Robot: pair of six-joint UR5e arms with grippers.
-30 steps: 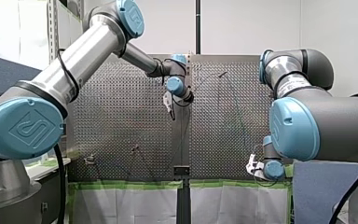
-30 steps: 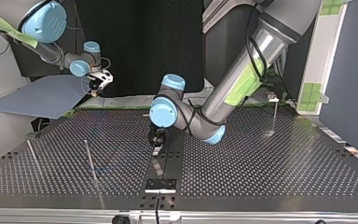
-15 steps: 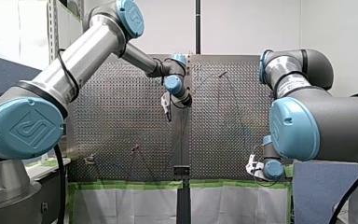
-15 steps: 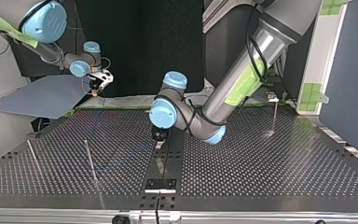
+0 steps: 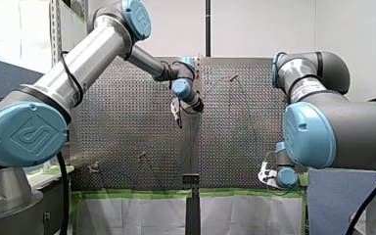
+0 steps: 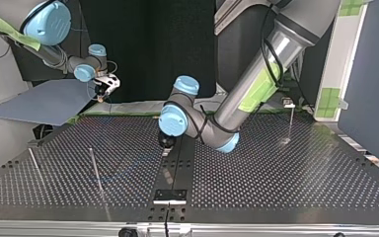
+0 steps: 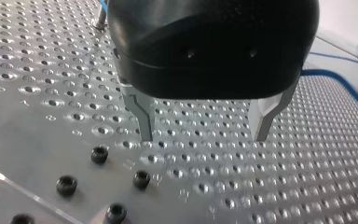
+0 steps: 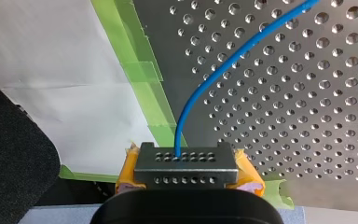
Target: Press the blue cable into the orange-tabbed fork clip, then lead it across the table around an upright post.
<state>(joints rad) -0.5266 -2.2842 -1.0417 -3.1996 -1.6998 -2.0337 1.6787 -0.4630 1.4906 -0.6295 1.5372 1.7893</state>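
Right claw (image 8: 186, 170) pinches the blue cable (image 8: 228, 60), its length running ahead.

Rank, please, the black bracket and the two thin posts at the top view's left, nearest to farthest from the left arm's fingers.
1. Black bracket, on the middle seam, camera-side edge.
2. Inner post, left of the bracket.
3. Outer post, farthest left.

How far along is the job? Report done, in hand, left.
Done: nothing I can see; the blue cable runs free over the table, no clip holding it. In hand: my right tool is shut on it; my left tool hangs open, empty. Left: clipping it and rounding a post.
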